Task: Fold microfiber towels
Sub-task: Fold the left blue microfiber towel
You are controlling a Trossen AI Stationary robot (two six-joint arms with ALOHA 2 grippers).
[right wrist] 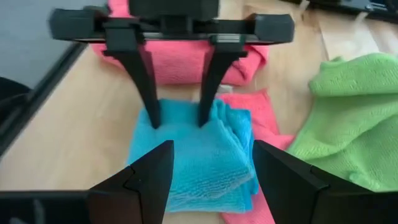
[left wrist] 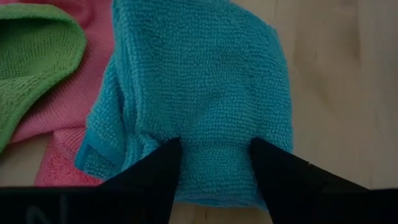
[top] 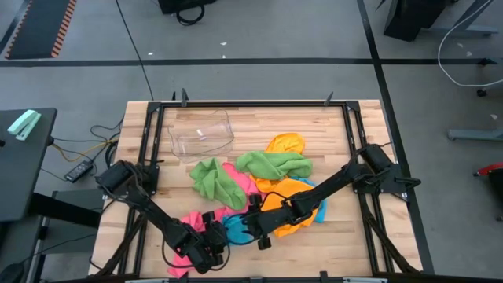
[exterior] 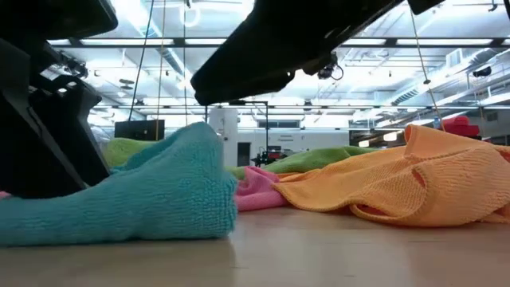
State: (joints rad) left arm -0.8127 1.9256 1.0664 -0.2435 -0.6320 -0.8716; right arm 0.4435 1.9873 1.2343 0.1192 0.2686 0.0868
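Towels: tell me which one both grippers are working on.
The blue towel, not the blue one under the orange. The left gripper straddles it and the right gripper hovers above it, both with open fingers; the pink, green and orange ones lie untouched.

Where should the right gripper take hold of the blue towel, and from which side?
Take the blue towel at its layered edge nearest the right gripper, coming in low from opposite the left gripper, whose fingers already straddle the far end. The near edge lies bunched and raised below the open right fingers, so it looks easy to pinch.
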